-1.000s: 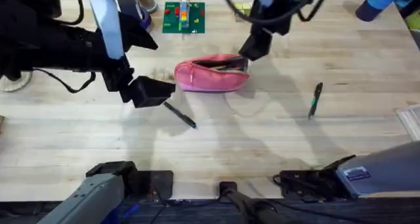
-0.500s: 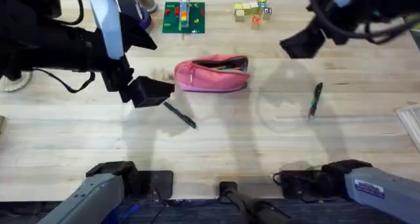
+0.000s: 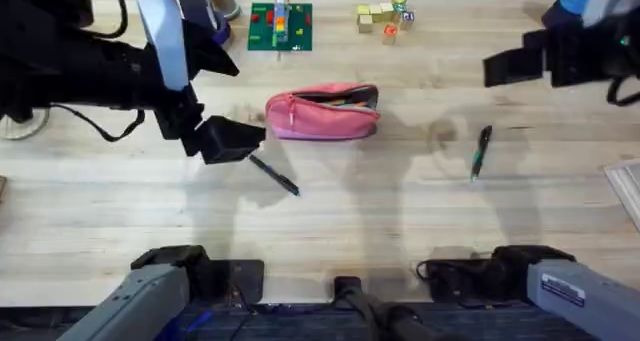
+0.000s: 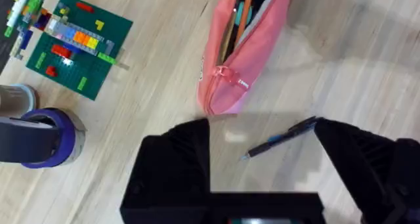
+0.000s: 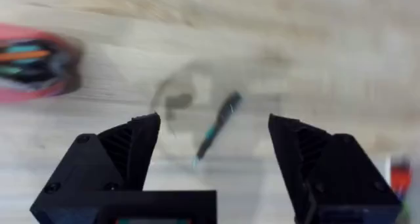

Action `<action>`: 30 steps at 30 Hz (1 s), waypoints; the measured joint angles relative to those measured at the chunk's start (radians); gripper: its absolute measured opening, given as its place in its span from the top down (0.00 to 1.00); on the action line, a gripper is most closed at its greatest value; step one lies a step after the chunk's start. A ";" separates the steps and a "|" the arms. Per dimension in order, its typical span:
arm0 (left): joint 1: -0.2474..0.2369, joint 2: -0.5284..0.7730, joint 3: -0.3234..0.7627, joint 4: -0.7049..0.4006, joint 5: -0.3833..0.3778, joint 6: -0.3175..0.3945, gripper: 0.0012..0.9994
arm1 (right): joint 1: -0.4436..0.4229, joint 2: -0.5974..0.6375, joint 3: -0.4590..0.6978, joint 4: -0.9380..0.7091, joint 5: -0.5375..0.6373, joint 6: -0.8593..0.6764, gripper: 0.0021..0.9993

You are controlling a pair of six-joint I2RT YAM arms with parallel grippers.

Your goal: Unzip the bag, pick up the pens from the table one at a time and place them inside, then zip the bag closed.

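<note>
Fingers: both sets of black fingers are spread wide with nothing in them. Your left gripper (image 4: pixel 262 178) hangs high over the dark pen with the blue tip (image 4: pixel 281 139), your right gripper (image 5: pixel 213 155) sits high above the dark pen with the teal band (image 5: pixel 216 127).

Left side: from overhead that left gripper (image 3: pixel 232 141) is just beside the pouch's zipper-pull end, and its pen (image 3: pixel 275 175) lies diagonally on the light wooden plank table (image 3: pixel 330 231) right by it.

Right side: the right gripper (image 3: pixel 515 68) is up and off to the far side, and the other pen (image 3: pixel 480 151) lies well apart from the pouch.

Bag: the oblong pink fabric pouch (image 3: pixel 322 113) sits mid-table on its side, zipper already open, mouth gaping along the top edge. In the left wrist view the pouch (image 4: pixel 244 46) shows coloured pens already inside.

Risk one: I'd say these pens are thin and flat on the wood, so if you come down off-centre the fingers could roll the pen away or pinch it by one end.

Risk two: the pouch is soft and not pinned. Poke a pen at the lip instead of the opening and the pouch probably just slides or the mouth folds shut.

Risk three: the left gripper is close to the pouch, so a sloppy descent could nudge it.
</note>
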 joint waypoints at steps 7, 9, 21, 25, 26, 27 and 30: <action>0.000 0.000 0.000 0.000 0.000 0.000 0.01 | -0.072 0.000 -0.003 -0.117 0.122 0.321 0.00; 0.000 0.000 0.000 0.000 0.000 0.000 0.01 | -0.074 0.000 -0.003 -0.114 0.128 0.365 0.00; 0.000 0.000 0.000 0.000 0.000 0.000 0.01 | -0.074 0.000 -0.003 -0.069 0.137 0.430 0.00; 0.000 0.000 0.000 0.000 0.000 0.000 0.01 | -0.074 0.000 -0.021 -0.042 0.137 0.449 0.00; 0.000 0.000 0.000 0.000 0.000 0.000 0.01 | -0.074 0.000 -0.035 -0.033 0.137 0.457 0.00; 0.000 0.000 0.000 0.000 0.000 0.000 0.01 | -0.074 0.000 -0.052 -0.020 0.137 0.463 0.00; 0.000 0.000 0.000 0.000 0.000 0.000 0.01 | -0.074 0.004 -0.127 0.032 0.139 0.485 0.00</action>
